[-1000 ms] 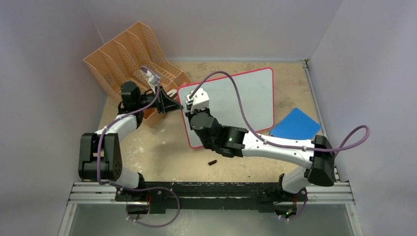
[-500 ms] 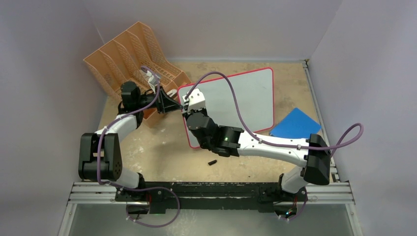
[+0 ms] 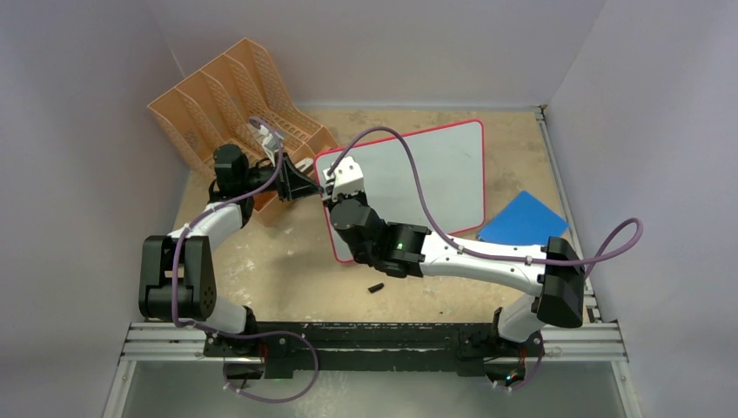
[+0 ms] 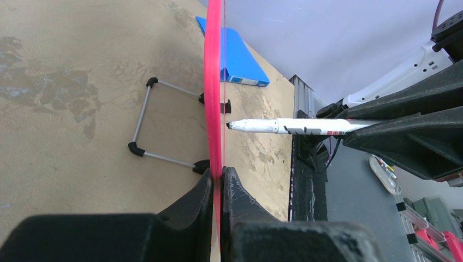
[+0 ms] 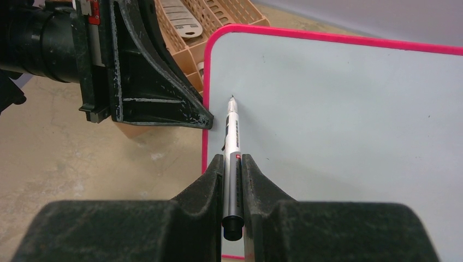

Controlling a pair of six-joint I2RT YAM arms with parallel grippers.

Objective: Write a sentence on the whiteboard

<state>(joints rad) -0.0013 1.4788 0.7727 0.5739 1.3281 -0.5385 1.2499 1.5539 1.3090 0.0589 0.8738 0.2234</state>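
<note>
The whiteboard, white with a thin red-pink frame, stands tilted on the table. No sentence is in view on its face. My left gripper is shut on the board's left edge, and the left wrist view shows the red frame pinched between the jaws of the left gripper. My right gripper is shut on a silver marker with a black rear end. The marker's tip sits at the board's upper left corner. I cannot tell whether it touches. From the left wrist view the marker lies square to the board.
An orange file rack stands behind the left gripper. A blue pad lies right of the board. A small black cap rests on the table in front. The board's wire foot props it up from behind.
The right gripper with the marker has shifted a little left toward the board's left edge, then held still. The left gripper has not moved.
</note>
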